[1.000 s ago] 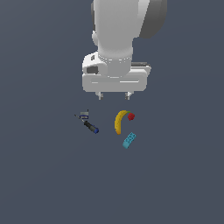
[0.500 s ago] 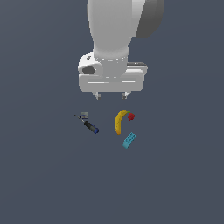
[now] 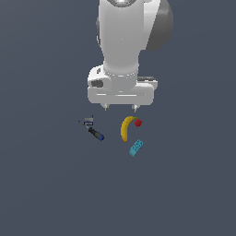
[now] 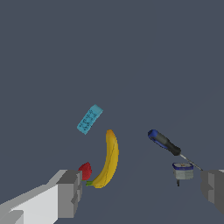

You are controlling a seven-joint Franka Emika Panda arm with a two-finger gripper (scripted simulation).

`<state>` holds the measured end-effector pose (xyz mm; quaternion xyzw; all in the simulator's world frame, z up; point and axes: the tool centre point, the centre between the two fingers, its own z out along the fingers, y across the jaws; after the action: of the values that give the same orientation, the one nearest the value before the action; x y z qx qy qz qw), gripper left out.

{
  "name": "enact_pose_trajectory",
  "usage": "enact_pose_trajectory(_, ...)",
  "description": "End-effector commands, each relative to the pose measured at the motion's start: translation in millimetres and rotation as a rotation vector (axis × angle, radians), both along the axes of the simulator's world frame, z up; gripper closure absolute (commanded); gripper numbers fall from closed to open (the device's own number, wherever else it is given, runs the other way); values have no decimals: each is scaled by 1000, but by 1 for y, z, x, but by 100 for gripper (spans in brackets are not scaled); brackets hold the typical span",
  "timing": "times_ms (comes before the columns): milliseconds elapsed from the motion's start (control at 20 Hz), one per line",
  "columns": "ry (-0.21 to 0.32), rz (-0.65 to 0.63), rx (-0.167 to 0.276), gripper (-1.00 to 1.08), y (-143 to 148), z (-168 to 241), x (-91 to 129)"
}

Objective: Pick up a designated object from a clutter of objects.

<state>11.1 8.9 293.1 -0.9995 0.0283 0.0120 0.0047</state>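
The designated object is a small cyan studded brick (image 3: 136, 148) (image 4: 89, 119) lying flat on the dark floor, nearest the camera in the exterior view's clutter. Beside it lie a yellow banana (image 3: 125, 128) (image 4: 108, 159) and a tiny red piece (image 3: 138, 122) (image 4: 85, 170) touching the banana's end. My gripper (image 3: 120, 108) (image 4: 141, 191) hangs open above the floor, behind the clutter in the exterior view, with nothing between its fingers (image 4: 70, 194). It is apart from the brick.
A blue-handled screwdriver (image 3: 95, 133) (image 4: 164, 142) and a small grey piece (image 3: 89, 120) (image 4: 183, 171) lie on the exterior view's left of the banana. The floor is a plain dark surface all around.
The arm has drifted slightly to the exterior view's right and a little lower. The objects on the floor have not moved.
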Motion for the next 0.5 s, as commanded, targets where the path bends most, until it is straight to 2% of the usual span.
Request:
enact_pose_trajectory(0,0,-32,-2,-92,5,-11,4)
enact_pose_trajectory(450,-5,-200,-9,-92,28,-69,19)
